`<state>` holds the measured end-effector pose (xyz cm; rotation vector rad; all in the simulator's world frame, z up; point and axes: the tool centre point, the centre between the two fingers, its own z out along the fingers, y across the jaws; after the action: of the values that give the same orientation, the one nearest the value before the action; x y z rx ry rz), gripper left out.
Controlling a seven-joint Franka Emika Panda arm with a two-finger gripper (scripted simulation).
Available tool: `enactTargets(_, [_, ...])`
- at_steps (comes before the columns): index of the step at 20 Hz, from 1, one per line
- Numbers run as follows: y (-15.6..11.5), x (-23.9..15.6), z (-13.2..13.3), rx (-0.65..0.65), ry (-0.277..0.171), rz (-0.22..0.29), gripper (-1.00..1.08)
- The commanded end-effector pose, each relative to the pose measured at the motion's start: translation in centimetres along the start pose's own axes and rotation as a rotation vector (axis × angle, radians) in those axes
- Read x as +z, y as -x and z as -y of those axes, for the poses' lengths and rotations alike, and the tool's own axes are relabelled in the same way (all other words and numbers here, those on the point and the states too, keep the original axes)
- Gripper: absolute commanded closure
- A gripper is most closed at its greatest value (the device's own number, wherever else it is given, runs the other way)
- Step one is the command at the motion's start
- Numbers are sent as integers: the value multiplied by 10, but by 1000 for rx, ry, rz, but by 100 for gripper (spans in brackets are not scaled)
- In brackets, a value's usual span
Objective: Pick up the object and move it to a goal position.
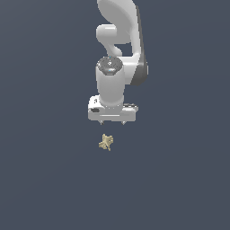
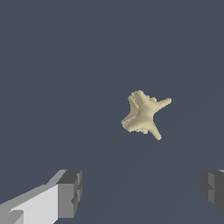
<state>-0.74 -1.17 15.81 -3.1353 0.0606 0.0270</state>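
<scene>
The object [image 1: 106,142] is a tiny pale tan-yellow lump with several stubby lobes, lying on the dark grey floor. In the exterior view it sits just below the white gripper [image 1: 112,122], apart from it. In the wrist view the object [image 2: 143,114] lies beyond the gap between the two fingertips and touches neither. The gripper [image 2: 142,192] is open, with one grey pad [image 2: 70,194] and the other pad [image 2: 213,189] far apart and nothing between them.
The white arm [image 1: 119,40] rises from the gripper toward the top of the exterior view. A plain dark grey surface [image 1: 45,179] fills the rest of both views.
</scene>
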Motion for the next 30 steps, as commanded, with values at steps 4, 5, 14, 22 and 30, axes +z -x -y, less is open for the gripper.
enactTargets(4, [0,-1,7,-11,-4,-3,-92])
enactTargets(5, [0,-1,11,-19,-7,-5,-92])
enactTargets(14, [0,-5,36,-58,-23,-14,-92])
enactTargets(22, [-14,15,17,38,-19,-14,-92])
enactTargets(30, [-35,52,-20,208,-5,-16,-92])
